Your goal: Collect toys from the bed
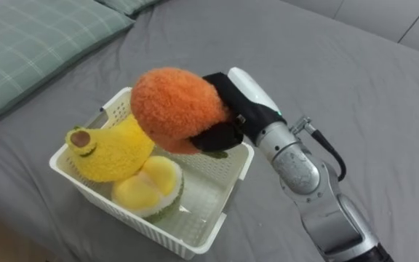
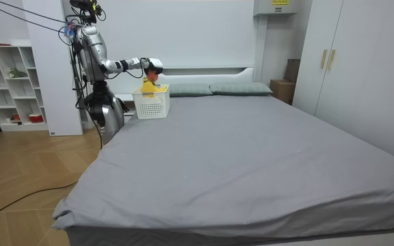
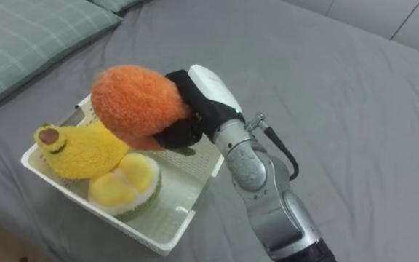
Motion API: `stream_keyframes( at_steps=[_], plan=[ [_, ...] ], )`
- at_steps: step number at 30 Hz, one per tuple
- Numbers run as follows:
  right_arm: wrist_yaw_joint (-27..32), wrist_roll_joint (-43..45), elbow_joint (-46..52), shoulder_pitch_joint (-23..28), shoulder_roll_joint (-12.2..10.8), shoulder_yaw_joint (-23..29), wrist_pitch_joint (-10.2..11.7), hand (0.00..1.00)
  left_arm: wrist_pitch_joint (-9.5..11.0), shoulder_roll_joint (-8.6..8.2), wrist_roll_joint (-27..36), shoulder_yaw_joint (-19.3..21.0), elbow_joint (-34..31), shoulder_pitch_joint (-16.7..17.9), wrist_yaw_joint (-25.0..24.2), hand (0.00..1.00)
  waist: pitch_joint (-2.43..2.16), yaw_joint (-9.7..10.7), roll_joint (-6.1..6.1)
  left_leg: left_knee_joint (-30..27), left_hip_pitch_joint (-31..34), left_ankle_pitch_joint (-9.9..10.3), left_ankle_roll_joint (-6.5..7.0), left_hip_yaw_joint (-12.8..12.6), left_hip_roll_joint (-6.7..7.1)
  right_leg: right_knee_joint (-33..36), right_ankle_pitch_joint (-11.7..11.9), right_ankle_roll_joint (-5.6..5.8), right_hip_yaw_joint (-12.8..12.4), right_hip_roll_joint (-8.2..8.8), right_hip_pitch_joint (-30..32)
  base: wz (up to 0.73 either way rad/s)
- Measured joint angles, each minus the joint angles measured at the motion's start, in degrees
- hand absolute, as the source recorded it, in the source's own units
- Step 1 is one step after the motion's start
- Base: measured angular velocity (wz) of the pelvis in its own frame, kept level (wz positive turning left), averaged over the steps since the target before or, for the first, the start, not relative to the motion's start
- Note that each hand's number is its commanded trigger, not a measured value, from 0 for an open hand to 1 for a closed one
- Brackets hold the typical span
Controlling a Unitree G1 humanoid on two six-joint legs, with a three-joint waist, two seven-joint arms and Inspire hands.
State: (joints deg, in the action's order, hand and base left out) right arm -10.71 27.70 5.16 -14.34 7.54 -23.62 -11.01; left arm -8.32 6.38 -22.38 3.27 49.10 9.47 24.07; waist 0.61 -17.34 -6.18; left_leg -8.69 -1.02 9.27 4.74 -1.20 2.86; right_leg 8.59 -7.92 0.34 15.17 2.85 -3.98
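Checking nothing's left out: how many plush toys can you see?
3: orange toy in the right hand over the basket, yellow toy and yellow-green toy inside it. More may hide underneath.

One orange plush toy (image 1: 173,109) was counted within the fingers (image 1: 220,137), two yellow plush toys (image 1: 111,149) (image 1: 149,188) below them, one basket (image 1: 209,218), two pillows (image 2: 190,89) (image 2: 241,88).

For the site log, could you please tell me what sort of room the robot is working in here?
Most likely a bedroom: a large grey-sheeted bed, pillows at its head, and a white wardrobe beside it.
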Motion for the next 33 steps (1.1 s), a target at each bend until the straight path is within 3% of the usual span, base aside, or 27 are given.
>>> stream_keyframes(
  at_steps=[3, 7, 17, 23, 30, 32, 33],
  plan=[
    [-0.32, 0.09, -0.48, -0.06, -0.21, -0.25, -0.46, 0.0, -0.09, -0.01, -1.3, -0.15, -1.18, 0.03, -0.57, 0.0, 0.1, -0.39, 0.01, -0.08, 0.36, 0.0, -0.01, 0.32, 0.03, -0.04, 0.0, 0.02, 0.75, 0.02, 0.12, 0.06],
    [-0.32, 0.08, -0.74, -0.06, -0.2, -0.61, -1.44, 0.0, -0.61, -0.01, -2.15, -0.16, -1.25, 0.05, -0.57, 0.0, 0.57, -0.49, 0.22, -0.12, 0.49, 0.0, -0.01, 0.41, 0.05, -0.06, 0.0, 0.02, 0.86, 0.0, 0.24, 0.0],
    [0.79, -0.24, -1.27, -0.06, -0.1, 0.13, -1.4, 0.0, -1.03, -0.05, -4.73, 0.54, -1.94, -0.12, -0.57, 0.0, 0.38, -0.29, -0.1, -0.25, 0.87, -0.01, -0.01, 0.46, 0.06, -0.1, 0.0, 0.02, 0.75, -0.03, 0.81, 0.0],
    [3.34, -0.86, -2.69, 2.6, 1.32, 0.34, 0.13, 0.0, -0.83, -0.2, -4.35, 1.13, -1.9, 0.05, -0.53, 0.0, 0.51, 0.25, 0.11, -0.1, 0.33, -0.01, -0.01, 0.35, 0.06, -0.28, 0.0, 0.03, 0.61, 0.0, -0.02, 0.0],
    [5.8, -5.91, -2.56, 10.58, 2.0, 6.84, 3.14, 0.0, 0.69, -0.2, -3.98, 2.71, -1.77, 1.54, 0.2, 0.0, 0.37, 3.75, 0.35, -0.24, -0.21, -0.02, -0.02, -0.6, 0.05, -0.68, 0.0, 0.03, -1.02, -0.05, -0.29, -0.04],
    [7.01, -8.29, -2.54, 12.76, 2.31, 11.43, 4.29, 0.0, 2.28, -0.42, -4.01, 4.31, -0.2, 2.15, 0.54, 0.0, 0.03, 6.49, 0.64, -0.1, -0.55, -0.02, -0.02, -1.12, 0.04, -0.74, 0.02, 0.06, -1.59, -0.05, -0.39, -0.12],
    [7.6, -9.35, -2.53, 13.19, 2.41, 12.7, 4.45, 0.0, 2.48, -0.43, -4.01, 4.87, 0.6, 2.16, 0.69, 0.0, -0.07, 6.91, 0.87, -0.05, -0.65, -0.01, -0.01, -1.39, 0.0, -0.73, 0.03, 0.07, -1.89, -0.07, -0.38, -0.2]
  ],
)
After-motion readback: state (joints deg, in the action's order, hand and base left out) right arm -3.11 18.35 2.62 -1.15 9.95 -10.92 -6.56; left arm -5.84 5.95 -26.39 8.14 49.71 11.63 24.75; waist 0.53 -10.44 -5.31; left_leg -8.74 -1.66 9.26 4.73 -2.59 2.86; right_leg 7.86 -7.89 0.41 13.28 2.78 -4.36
